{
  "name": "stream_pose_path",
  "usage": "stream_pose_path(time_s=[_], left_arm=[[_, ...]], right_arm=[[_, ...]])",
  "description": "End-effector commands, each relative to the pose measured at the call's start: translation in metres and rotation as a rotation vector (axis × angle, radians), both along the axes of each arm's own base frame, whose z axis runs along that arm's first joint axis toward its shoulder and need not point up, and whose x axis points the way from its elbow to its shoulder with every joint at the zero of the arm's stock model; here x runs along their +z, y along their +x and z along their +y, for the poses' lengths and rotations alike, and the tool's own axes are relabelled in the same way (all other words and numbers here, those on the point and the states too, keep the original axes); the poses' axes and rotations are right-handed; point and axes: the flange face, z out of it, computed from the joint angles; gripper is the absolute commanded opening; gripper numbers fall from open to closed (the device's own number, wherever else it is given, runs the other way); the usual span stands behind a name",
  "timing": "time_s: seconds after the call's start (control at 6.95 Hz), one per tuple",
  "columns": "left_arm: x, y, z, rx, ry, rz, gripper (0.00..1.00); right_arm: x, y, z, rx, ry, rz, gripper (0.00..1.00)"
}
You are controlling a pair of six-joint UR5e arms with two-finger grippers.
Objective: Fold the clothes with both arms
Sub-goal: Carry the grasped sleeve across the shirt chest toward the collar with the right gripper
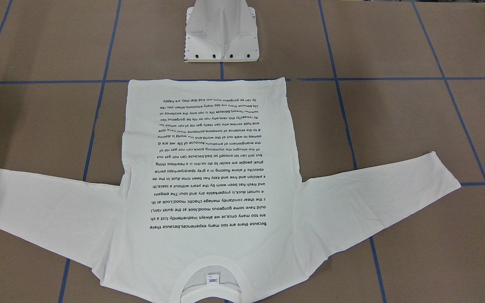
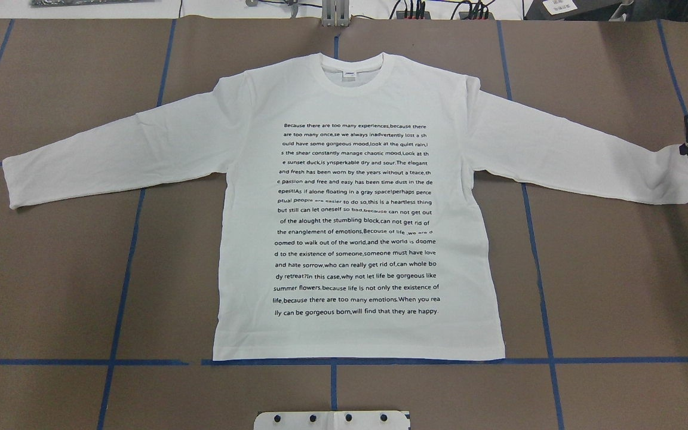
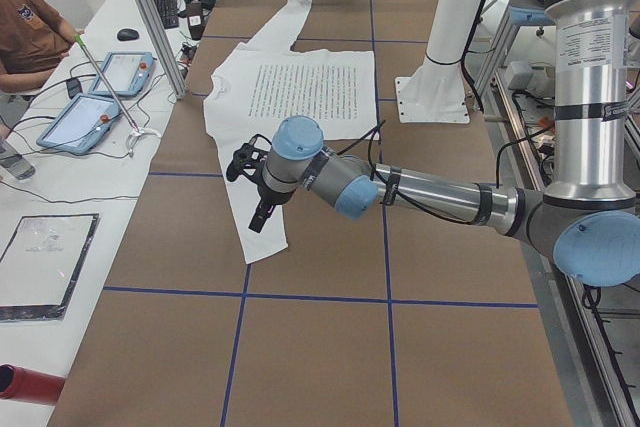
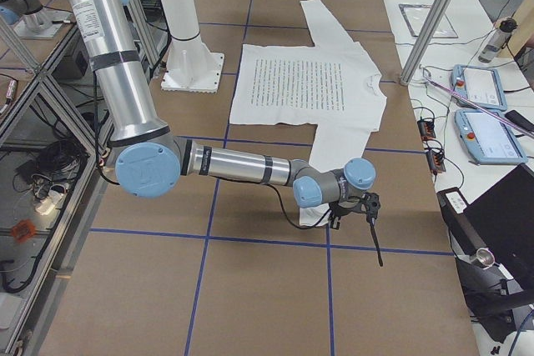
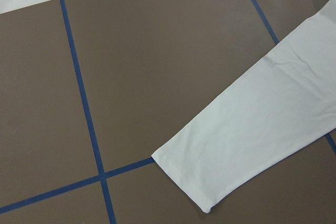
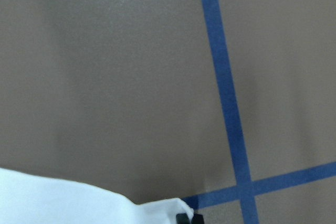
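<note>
The white long-sleeved T-shirt lies flat on the brown table, text side up, both sleeves spread out, collar away from the robot. My right gripper sits low at the far end of the right sleeve. In the right wrist view a black fingertip touches the puckered corner of that cuff, so it looks shut on it. My left gripper hangs high over the table, out past the left sleeve's cuff. It is wide open.
The white pedestal base stands just behind the shirt's hem. Blue tape lines grid the table. Beyond the collar side are an aluminium post, control tablets on a white bench and a seated person.
</note>
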Motion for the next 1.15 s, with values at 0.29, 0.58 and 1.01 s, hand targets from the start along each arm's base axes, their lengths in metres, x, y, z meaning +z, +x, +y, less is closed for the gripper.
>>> stream_pose_path(time_s=[0.29, 0.58, 1.01], left_arm=[[-0.007, 0.004, -0.003, 0.020, 0.008, 0.027, 1.00], [-0.010, 0.004, -0.003, 0.021, 0.023, 0.027, 1.00], [-0.015, 0.005, -0.006, 0.022, 0.034, 0.029, 1.00]], right_arm=[[-0.204, -0.104, -0.021, 0.124, -0.017, -0.164, 0.00], [-0.303, -0.203, -0.031, 0.142, -0.016, -0.190, 0.00], [-0.452, -0.352, -0.040, 0.238, 0.004, -0.208, 0.00]])
